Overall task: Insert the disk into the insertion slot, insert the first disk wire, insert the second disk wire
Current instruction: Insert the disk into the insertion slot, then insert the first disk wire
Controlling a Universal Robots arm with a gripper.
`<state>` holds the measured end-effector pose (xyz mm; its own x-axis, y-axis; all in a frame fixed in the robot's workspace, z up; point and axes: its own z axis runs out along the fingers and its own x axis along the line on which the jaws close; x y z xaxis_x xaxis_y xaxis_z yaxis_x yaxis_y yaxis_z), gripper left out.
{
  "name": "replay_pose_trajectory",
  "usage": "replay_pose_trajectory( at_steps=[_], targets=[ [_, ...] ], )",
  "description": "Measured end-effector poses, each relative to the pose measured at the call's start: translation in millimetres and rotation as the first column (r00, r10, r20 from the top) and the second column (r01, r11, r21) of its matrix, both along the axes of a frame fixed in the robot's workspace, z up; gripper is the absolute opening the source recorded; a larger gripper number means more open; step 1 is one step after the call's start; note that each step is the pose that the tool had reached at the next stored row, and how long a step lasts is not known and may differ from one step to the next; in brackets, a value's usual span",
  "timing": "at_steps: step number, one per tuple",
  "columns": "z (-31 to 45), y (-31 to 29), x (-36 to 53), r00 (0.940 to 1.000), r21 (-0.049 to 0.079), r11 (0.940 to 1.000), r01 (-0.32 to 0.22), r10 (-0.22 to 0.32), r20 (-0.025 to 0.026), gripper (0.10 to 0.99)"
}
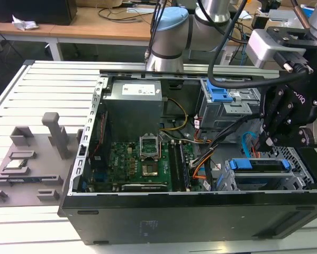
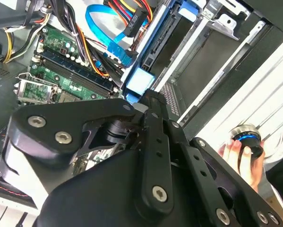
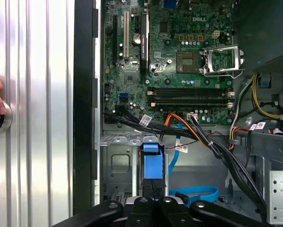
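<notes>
Gripper [image 3: 154,188], fingers pressed together with nothing seen between them, at the blue carrier end of the disk [image 3: 151,161], which lies in the insertion slot [image 3: 116,163]. A push off the carrier's centre could skew the disk and jam it against the cage wall. Just beyond, the second disk wire [image 3: 198,193] lies looped; a low pass could snag it, or the black cable bundle [image 3: 212,146] crossing farther off, before the motherboard [image 3: 179,56].

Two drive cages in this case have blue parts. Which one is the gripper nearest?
The low silver cage holding the blue-framed disk: the gripper hangs just above it. The taller grey cage with the blue clip stands farther off.
</notes>
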<state>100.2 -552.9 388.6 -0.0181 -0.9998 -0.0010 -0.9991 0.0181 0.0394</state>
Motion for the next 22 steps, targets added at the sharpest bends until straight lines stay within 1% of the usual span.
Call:
replay_pose_trajectory(
  at_steps=[7, 8, 9, 10, 12, 14, 16, 17, 20, 22],
  targets=[
    [-0.3, 0.0, 0.0, 1.0, 0.0, 1.0, 0.0, 0.0, 0.0, 0.106],
    [-1.3, 0.4, 5.0, 1.0, 0.0, 1.0, 0.0, 0.0, 0.0, 0.106],
    [-4.1, 2.1, 15.3, 1.0, -0.001, 1.0, 0.0, 0.0, -0.0012, 0.106],
    [-5.3, 4.0, 22.5, 1.0, -0.002, 1.0, 0.0, 0.0, -0.0021, 0.106],
    [-6.4, 9.0, 30.3, 1.0, -0.003, 1.0, 0.0, 0.0, -0.0027, 0.106],
    [-8.2, 18.8, 37.7, 1.0, -0.004, 1.0, 0.0, 0.0, -0.0028, 0.106],
    [-12.5, 32.2, 44.8, 1.0, -0.007, 1.0, 0.0, 0.0, -0.003, 0.106],
    [-14.5, 35.7, 45.7, 1.0, -0.008, 1.0, 0.0, 0.0, -0.003, 0.106],
    [-20.7, 38.6, 45.7, 1.0, -0.008, 1.0, 0.0, 0.0, -0.003, 0.106],
    [-20.7, 38.6, 45.7, 1.0, -0.009, 1.0, 0.0, 0.0, -0.0031, 0.106]
  ],
)
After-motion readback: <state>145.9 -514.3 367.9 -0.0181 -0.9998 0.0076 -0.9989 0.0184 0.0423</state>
